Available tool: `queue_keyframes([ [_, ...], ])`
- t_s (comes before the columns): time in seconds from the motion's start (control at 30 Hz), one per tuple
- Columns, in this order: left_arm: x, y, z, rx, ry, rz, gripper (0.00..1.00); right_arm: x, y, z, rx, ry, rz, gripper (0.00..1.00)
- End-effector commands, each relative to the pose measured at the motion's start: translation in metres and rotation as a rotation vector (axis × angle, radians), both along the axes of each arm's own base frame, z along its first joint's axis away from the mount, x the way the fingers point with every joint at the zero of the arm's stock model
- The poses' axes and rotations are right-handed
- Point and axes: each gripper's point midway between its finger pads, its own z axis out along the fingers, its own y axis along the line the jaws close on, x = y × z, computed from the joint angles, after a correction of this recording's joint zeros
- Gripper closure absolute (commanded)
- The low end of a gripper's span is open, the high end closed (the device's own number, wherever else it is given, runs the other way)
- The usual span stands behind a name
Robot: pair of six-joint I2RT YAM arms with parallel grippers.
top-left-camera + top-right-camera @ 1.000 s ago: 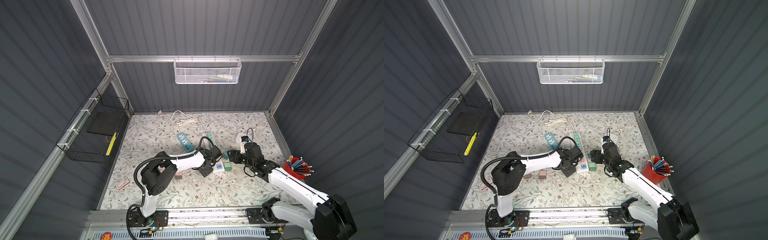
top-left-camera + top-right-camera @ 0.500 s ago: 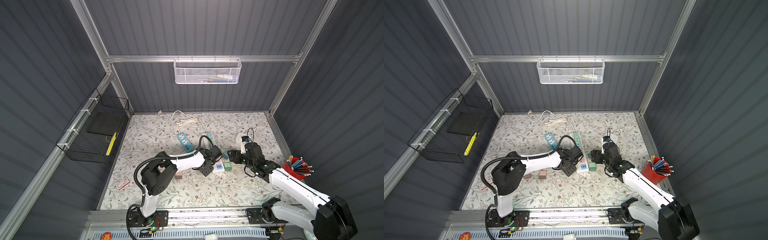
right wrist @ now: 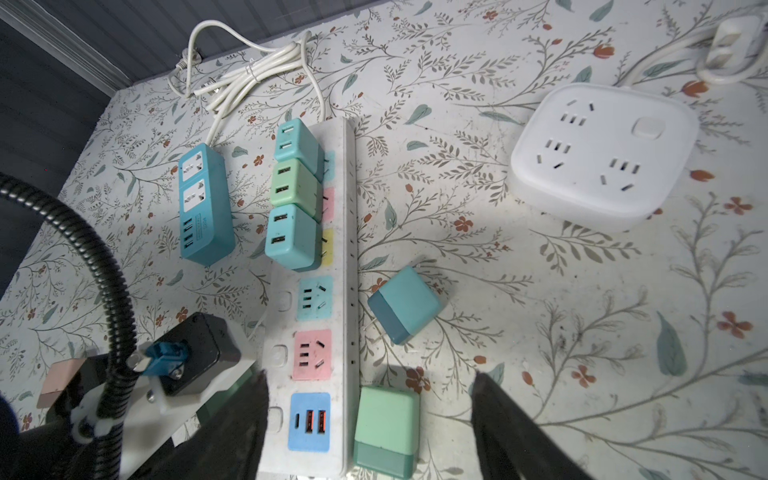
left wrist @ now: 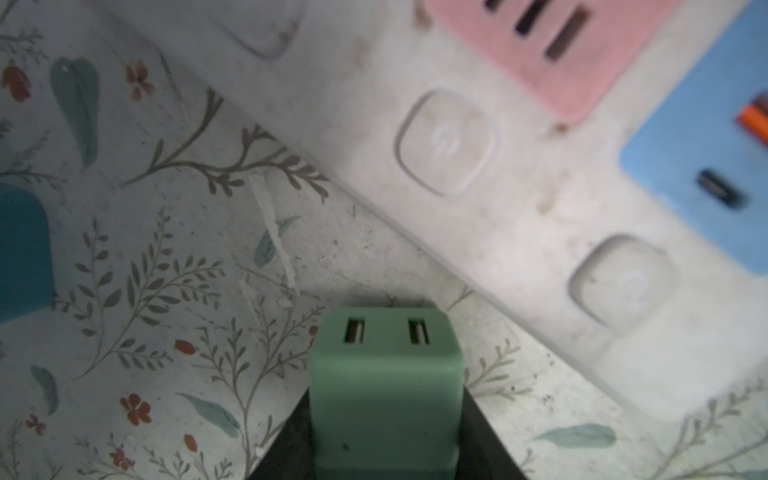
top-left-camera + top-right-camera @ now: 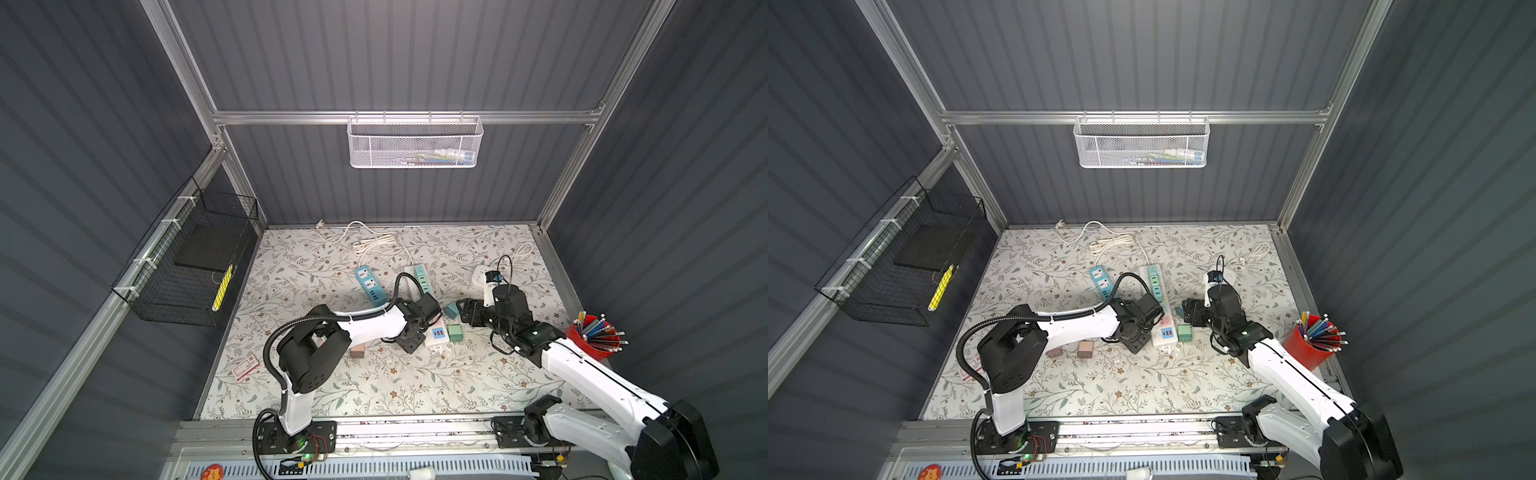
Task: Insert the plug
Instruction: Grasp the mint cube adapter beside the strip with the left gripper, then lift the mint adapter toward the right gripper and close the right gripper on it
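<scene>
A white power strip (image 3: 350, 249) with coloured sockets lies mid-table, seen in both top views (image 5: 436, 332). My left gripper (image 4: 384, 419) is shut on a green plug (image 4: 384, 374), its two USB slots facing the camera, just off the strip's long side by the pink socket (image 4: 540, 54). In the top views that gripper (image 5: 409, 338) hides the plug. My right gripper (image 3: 368, 378) hangs open above the strip's blue USB end (image 3: 309, 422) and a second green plug (image 3: 386, 428) lying on the mat. A teal plug (image 3: 405, 305) lies beside the strip.
Three plugs (image 3: 293, 195) sit in the strip's far sockets. A blue power strip (image 5: 370, 284) and a white square socket block (image 3: 602, 153) lie nearby, a white cord (image 5: 374, 243) at the back. A red pen cup (image 5: 592, 338) stands right, brown plugs (image 5: 1086, 348) left.
The left gripper's jaws have closed on the green plug. Both arms have stayed almost where they were.
</scene>
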Motion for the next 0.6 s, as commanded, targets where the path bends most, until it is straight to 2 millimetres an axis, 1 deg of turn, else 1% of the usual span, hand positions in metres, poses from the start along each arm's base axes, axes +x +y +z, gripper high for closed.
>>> queue_keyframes([
  [0.0, 0.007, -0.018, 0.046, -0.175, -0.099, -0.001, 0.68, -0.005, -0.001, -0.001, 0.003, 0.019, 0.012, 0.23],
  [0.1, 0.016, -0.024, 0.082, -0.299, -0.217, -0.01, 0.69, -0.009, 0.009, 0.003, 0.042, 0.036, 0.056, 0.24],
  [0.23, 0.022, -0.034, 0.123, -0.457, -0.354, -0.059, 0.69, -0.014, 0.031, 0.018, 0.132, 0.054, 0.153, 0.27],
  [0.3, 0.022, -0.038, 0.139, -0.529, -0.413, -0.094, 0.71, -0.019, 0.046, 0.029, 0.196, 0.065, 0.22, 0.29],
  [0.4, 0.021, -0.041, 0.153, -0.589, -0.475, -0.13, 0.73, -0.027, 0.068, 0.048, 0.313, 0.07, 0.318, 0.35],
  [0.5, 0.019, -0.044, 0.156, -0.598, -0.478, -0.164, 0.73, -0.03, 0.08, 0.062, 0.388, 0.06, 0.372, 0.43],
  [0.57, 0.017, -0.045, 0.158, -0.612, -0.479, -0.178, 0.74, -0.031, 0.086, 0.067, 0.414, 0.059, 0.395, 0.45],
])
